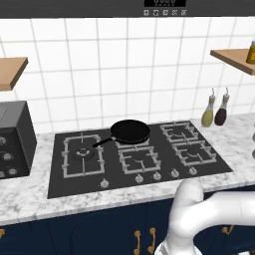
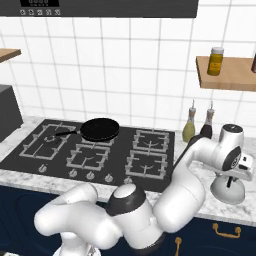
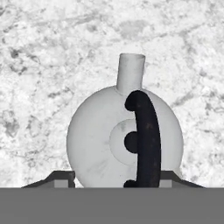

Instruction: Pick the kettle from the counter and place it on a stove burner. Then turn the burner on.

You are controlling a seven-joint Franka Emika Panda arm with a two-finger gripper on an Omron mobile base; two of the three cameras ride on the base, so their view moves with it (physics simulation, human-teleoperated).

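**Arm reaching down over the kettle on the counter**

Marble counter (image 2: 30, 176) runs below a white tiled wall, with a black stove (image 1: 139, 154) set into it. A black pan (image 1: 130, 131) rests on the rear middle burner, handle pointing left. Two slim bottles (image 2: 197, 127) stand by the wall just right of the stove, and a wooden shelf (image 2: 227, 75) above them carries a jar.

From the right base view, the white arm rises from the lower left, bends at a dark elbow joint, and stretches right across the counter. Its wrist turns downward so the hand hangs straight above the kettle (image 2: 227, 189), which sits on the counter right of the stove, near the front edge.

Looking down from the hand, the kettle (image 3: 124, 135) is round and pale, spout pointing up the picture, its dark arched handle running across the lid. The gripper (image 3: 116, 180) has one dark fingertip at each side of the kettle body; whether the tips are squeezing it or merely flanking it cannot be told.
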